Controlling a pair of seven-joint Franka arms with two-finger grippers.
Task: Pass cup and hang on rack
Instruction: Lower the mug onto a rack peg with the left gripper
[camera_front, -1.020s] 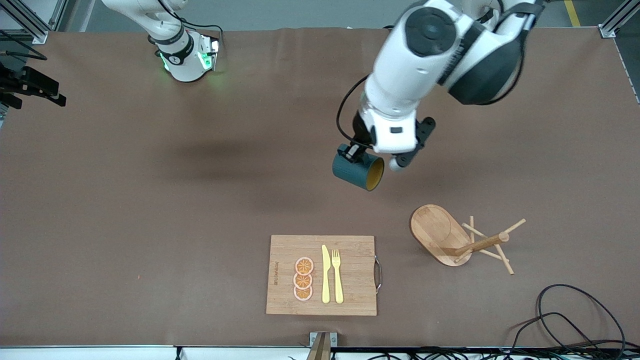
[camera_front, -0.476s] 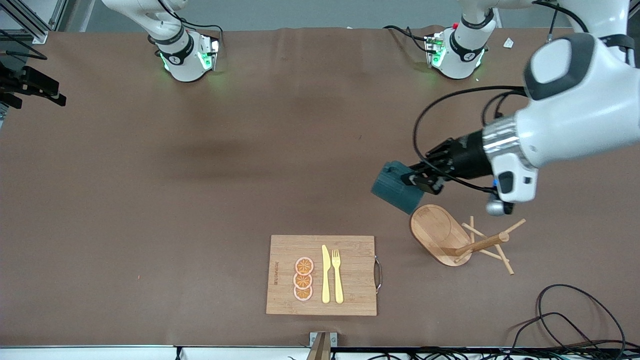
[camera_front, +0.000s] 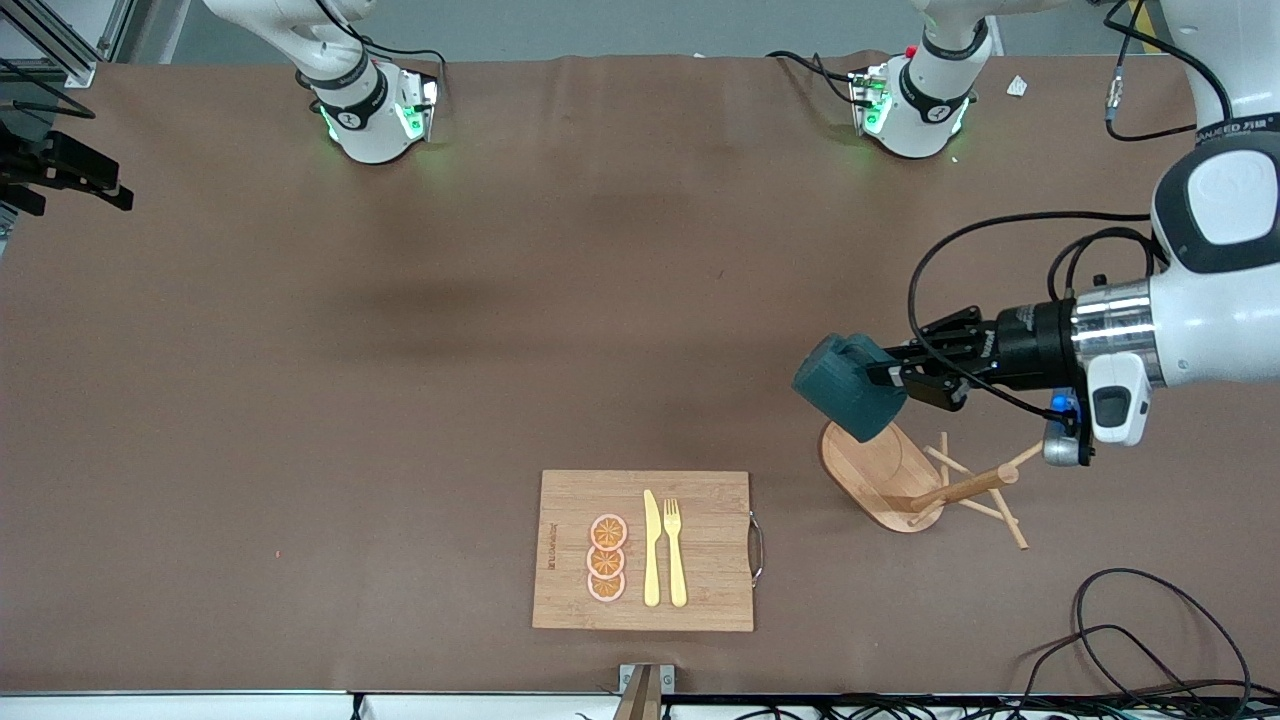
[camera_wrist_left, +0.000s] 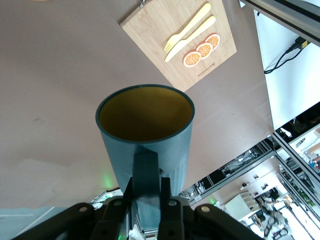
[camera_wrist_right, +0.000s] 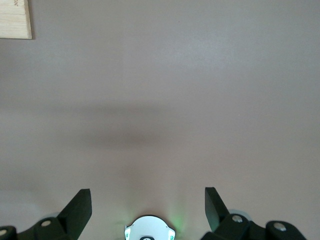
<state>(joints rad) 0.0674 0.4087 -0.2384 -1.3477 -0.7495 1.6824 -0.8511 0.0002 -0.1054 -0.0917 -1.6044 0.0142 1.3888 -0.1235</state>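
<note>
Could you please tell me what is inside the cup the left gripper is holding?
Nothing visible: the cup, held by its handle in the left gripper, shows only yellowish walls. Its bottom is too shadowed to see.

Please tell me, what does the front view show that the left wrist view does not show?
Only the front view shows the rack, lying under the held cup, the left arm reaching over it, and cables near the table edge. Only the left wrist view shows the cup's yellowish inside and the left end effector shut on the cup's handle. Both show the cup, the cutting board with knife, fork and orange slices, and the brown table.
</note>
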